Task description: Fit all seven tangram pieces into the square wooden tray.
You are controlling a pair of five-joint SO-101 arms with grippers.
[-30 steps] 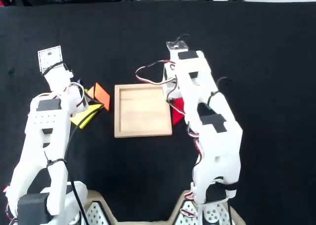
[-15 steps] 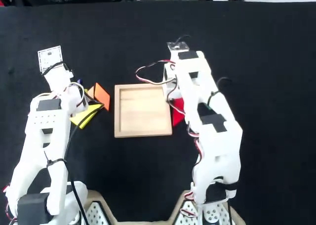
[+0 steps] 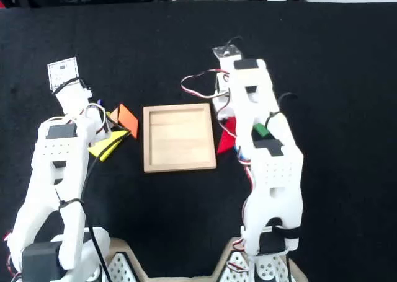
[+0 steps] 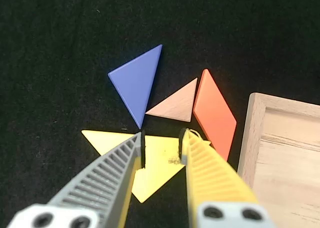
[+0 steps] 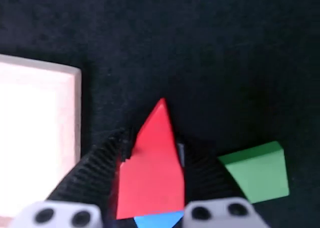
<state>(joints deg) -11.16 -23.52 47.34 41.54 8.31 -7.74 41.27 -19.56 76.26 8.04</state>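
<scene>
Just off the right edge of the tray (image 3: 180, 167), the right claw (image 5: 150, 143) is clamped on the red triangle (image 5: 155, 178), so I'd say piece one's in hand. Next up: let it go again and leave it on the table beside the empty tray. Meanwhile the left claw (image 4: 162, 138) gapes open over the yellow triangle (image 4: 155, 173).

Lab bench: black cloth (image 3: 347, 77), cables (image 3: 196, 82)

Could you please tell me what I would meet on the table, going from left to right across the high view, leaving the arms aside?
In order: yellow piece → orange piece → wooden tray → red piece → green piece.
</scene>
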